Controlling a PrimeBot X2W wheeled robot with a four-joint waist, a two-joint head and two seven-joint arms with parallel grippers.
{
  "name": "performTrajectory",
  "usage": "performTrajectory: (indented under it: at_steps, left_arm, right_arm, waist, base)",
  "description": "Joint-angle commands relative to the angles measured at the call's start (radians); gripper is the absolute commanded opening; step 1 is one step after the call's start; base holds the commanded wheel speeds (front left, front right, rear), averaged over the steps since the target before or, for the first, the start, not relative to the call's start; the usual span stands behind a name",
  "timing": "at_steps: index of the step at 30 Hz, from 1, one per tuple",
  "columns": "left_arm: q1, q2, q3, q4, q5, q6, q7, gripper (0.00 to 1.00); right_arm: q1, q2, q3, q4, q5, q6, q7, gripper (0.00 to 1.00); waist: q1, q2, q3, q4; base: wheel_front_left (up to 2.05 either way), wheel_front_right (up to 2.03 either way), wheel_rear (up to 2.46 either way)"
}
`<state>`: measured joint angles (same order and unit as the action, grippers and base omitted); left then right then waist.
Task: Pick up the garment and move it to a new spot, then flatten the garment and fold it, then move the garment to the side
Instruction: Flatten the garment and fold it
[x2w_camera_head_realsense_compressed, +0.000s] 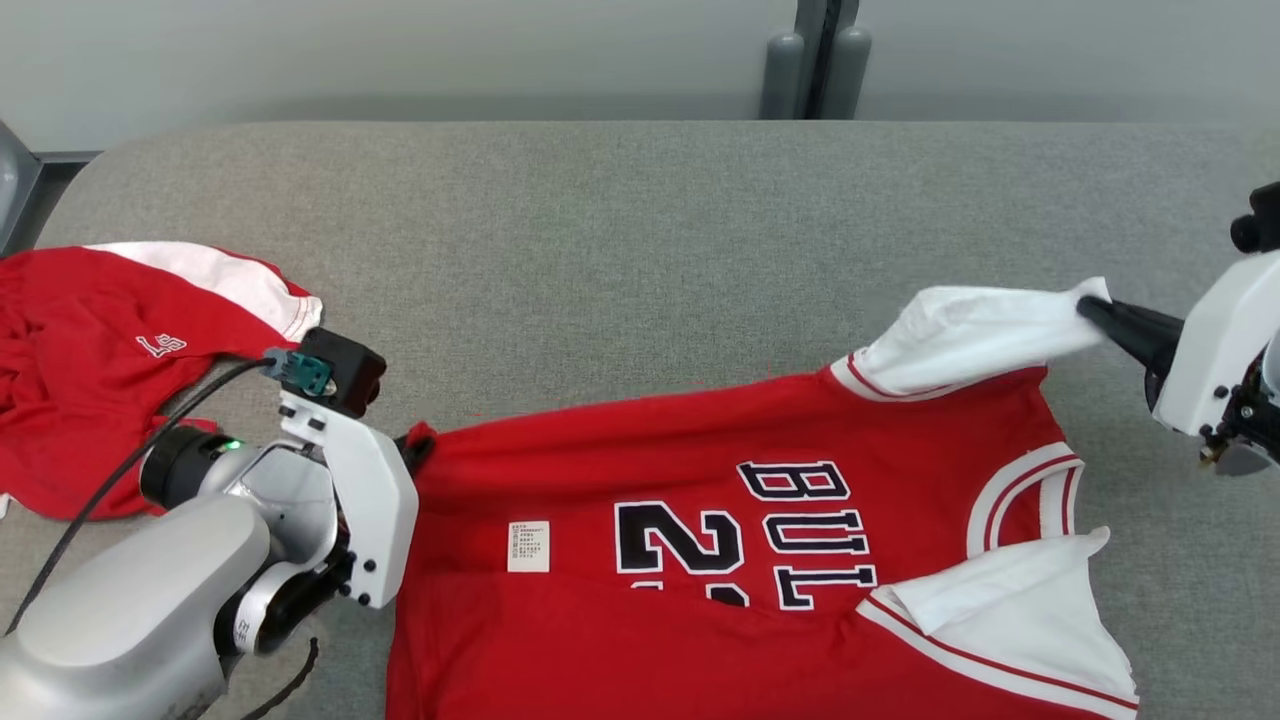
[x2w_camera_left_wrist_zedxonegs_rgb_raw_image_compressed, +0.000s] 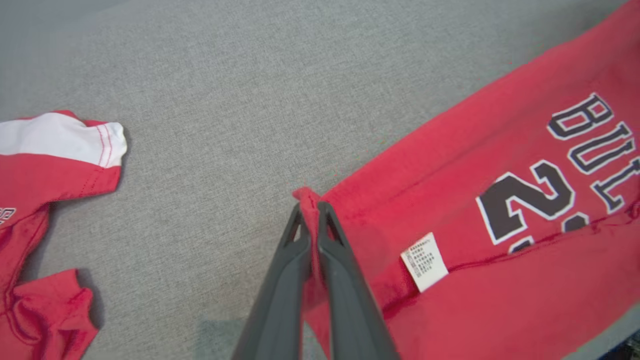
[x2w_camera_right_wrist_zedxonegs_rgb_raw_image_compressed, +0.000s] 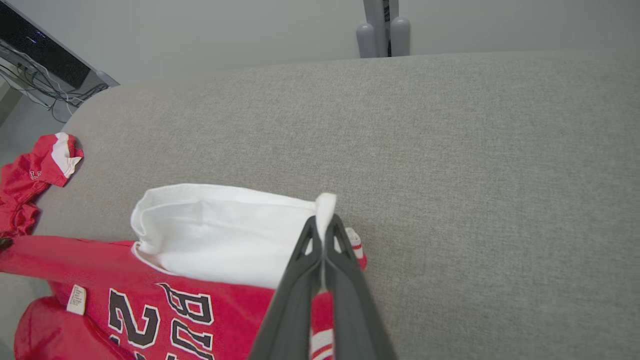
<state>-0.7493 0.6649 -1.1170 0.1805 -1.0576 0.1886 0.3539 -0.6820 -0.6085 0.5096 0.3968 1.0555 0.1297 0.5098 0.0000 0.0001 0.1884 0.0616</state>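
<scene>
The garment (x2w_camera_head_realsense_compressed: 700, 560) is a red jersey with white sleeves and black lettering, spread across the grey table (x2w_camera_head_realsense_compressed: 600, 250) with its neck toward the right. My left gripper (x2w_camera_head_realsense_compressed: 415, 445) is shut on the red hem corner (x2w_camera_left_wrist_zedxonegs_rgb_raw_image_compressed: 307, 200) at the jersey's left end. My right gripper (x2w_camera_head_realsense_compressed: 1090, 308) is shut on the cuff of the far white sleeve (x2w_camera_right_wrist_zedxonegs_rgb_raw_image_compressed: 225, 230), which is pulled out to the right. The near white sleeve (x2w_camera_head_realsense_compressed: 1010, 610) lies folded over the chest. A white care label (x2w_camera_left_wrist_zedxonegs_rgb_raw_image_compressed: 424, 261) shows on the red cloth beside the left fingers (x2w_camera_left_wrist_zedxonegs_rgb_raw_image_compressed: 280, 280).
A second red and white garment (x2w_camera_head_realsense_compressed: 110, 350) lies crumpled at the table's left edge, close behind my left arm. Grey posts (x2w_camera_head_realsense_compressed: 815, 60) stand beyond the far edge. Bare grey table surface stretches behind the jersey. A dark cable (x2w_camera_head_realsense_compressed: 120, 470) trails from the left wrist.
</scene>
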Motion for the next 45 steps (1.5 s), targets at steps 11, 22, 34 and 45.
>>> performTrajectory:
  at_steps: [11, 22, 34, 45]
  left_arm:
    - [0.022, 0.053, -0.065, -0.036, -0.028, -0.037, 0.139, 0.00]
    - [0.041, 0.053, -0.092, -0.044, -0.038, -0.039, 0.195, 0.00]
    - [0.075, 0.041, -0.105, -0.025, -0.056, -0.048, 0.204, 1.00]
    - [0.097, 0.100, -0.005, -0.077, -0.031, 0.036, 0.013, 1.00]
  right_arm:
    - [0.205, -0.071, -0.048, -0.190, 0.058, 0.002, 0.154, 0.00]
    - [0.379, -0.075, -0.144, -0.343, 0.027, 0.002, 0.299, 0.00]
    - [0.541, 0.048, -0.299, -0.417, -0.100, 0.002, 0.474, 1.00]
    - [0.642, 0.201, -0.496, -0.551, -0.132, 0.002, 0.524, 1.00]
  waist:
    - [0.0000, -0.0001, -0.043, -0.032]
    - [0.0000, -0.0001, -0.047, -0.047]
    - [0.0000, -0.0001, -0.060, -0.043]
    - [0.0000, -0.0001, -0.111, -0.031]
  base:
    - [0.00, 0.00, 0.00]
    - [0.00, 0.00, 0.00]
    - [0.00, 0.00, 0.00]
    - [0.00, 0.00, 0.00]
